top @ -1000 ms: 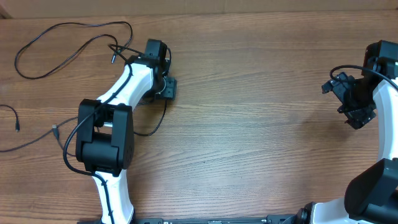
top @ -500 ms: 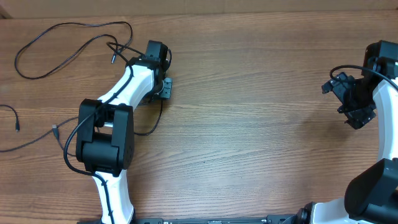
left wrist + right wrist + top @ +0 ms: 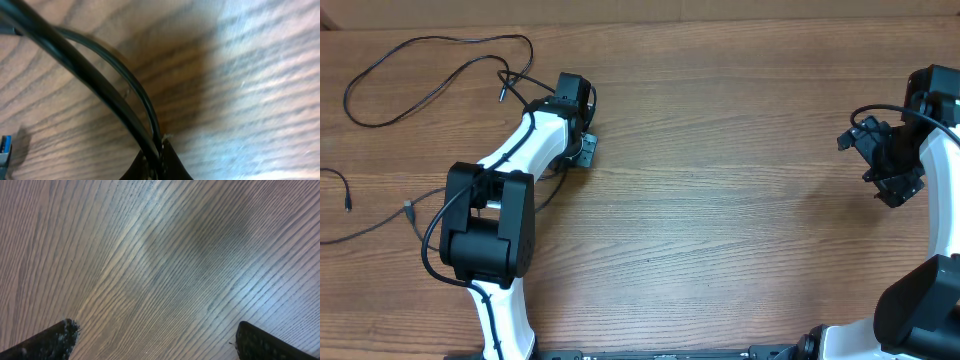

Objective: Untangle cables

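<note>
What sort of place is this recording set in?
Probably a robot lab workbench: a wood-grain table, left arm and right arm based at one edge, and loose black cables.

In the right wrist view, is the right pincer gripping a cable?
No, the right pincer stands open, with only the bare wooden table showing between its fingertips.

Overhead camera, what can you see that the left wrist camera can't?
Only overhead: both whole arms, left arm and right arm, and the long cable loop at the far left. Only left wrist: a blue plug at the edge and the black cable running into the jaws, close up. Both: black cable on the wooden table.
</note>
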